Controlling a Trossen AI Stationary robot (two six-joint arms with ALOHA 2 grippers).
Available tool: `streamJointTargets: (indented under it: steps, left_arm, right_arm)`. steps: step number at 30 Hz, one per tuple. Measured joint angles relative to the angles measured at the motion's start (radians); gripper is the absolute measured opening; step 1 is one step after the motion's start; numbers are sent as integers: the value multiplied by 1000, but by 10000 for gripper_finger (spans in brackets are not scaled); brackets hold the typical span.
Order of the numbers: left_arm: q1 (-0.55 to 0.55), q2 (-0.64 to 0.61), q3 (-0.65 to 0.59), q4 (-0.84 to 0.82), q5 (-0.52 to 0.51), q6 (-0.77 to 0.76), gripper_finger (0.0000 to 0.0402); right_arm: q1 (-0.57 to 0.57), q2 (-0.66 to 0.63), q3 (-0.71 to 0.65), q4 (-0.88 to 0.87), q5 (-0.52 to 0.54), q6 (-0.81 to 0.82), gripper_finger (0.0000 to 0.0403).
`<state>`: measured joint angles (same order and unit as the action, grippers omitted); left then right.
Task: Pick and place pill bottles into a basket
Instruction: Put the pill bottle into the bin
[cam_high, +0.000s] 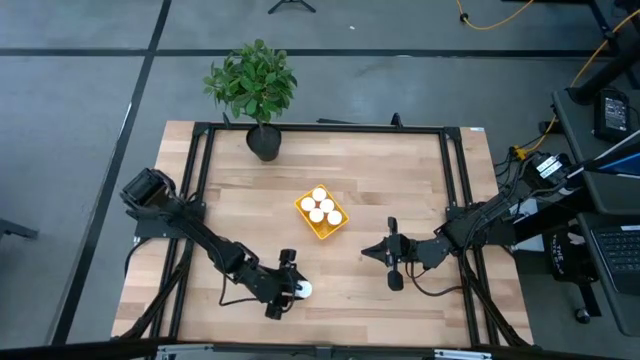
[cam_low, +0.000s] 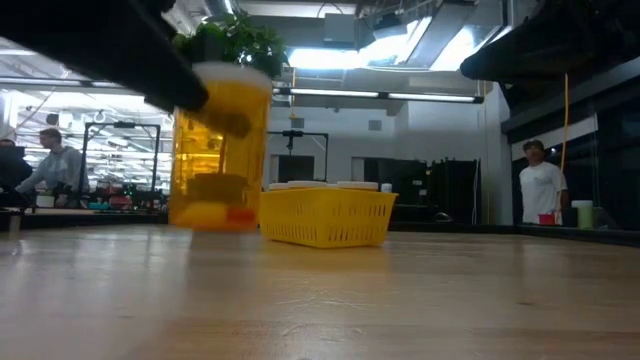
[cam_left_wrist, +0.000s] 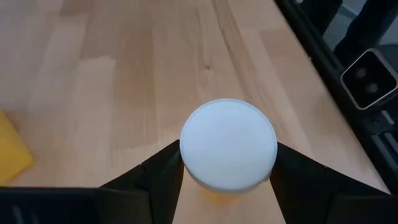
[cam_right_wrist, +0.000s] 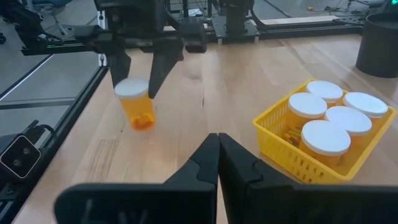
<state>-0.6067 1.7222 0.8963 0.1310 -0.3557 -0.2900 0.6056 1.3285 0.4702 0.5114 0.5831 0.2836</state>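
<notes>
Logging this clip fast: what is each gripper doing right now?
Left gripper: closed on the last pill bottle, near the table's front edge.
Right gripper: closed, holding nothing, waiting right of the basket.

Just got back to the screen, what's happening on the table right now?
The left gripper is shut on the last pill bottle near the table's front edge, lifted off the wood. Five bottles already stand in the yellow basket mid-table. The right gripper waits shut and empty, right of the basket.

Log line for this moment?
left pincer: shut on pill bottle, near table front | basket: five bottles | right pincer: shut, empty
</notes>
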Motion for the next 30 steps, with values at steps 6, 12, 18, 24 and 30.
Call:
streamJointTargets:
  steps: [6,12,18,24,30]
  left_arm:
    - [1,-52,0,-5,-17,51,212]
    - [34,-129,0,-50,-21,72,212]
    - [101,-183,0,-53,-19,150,212]
    - [179,-191,0,-57,-7,223,212]
    - [256,-191,0,-53,27,268,212]
  right_arm:
    - [0,0,0,0,0,1,9]
    - [0,0,0,0,0,1,9]
    - [0,0,0,0,0,-1,9]
    - [0,0,0,0,0,-9,9]
    - [-3,0,0,1,1,-39,9]
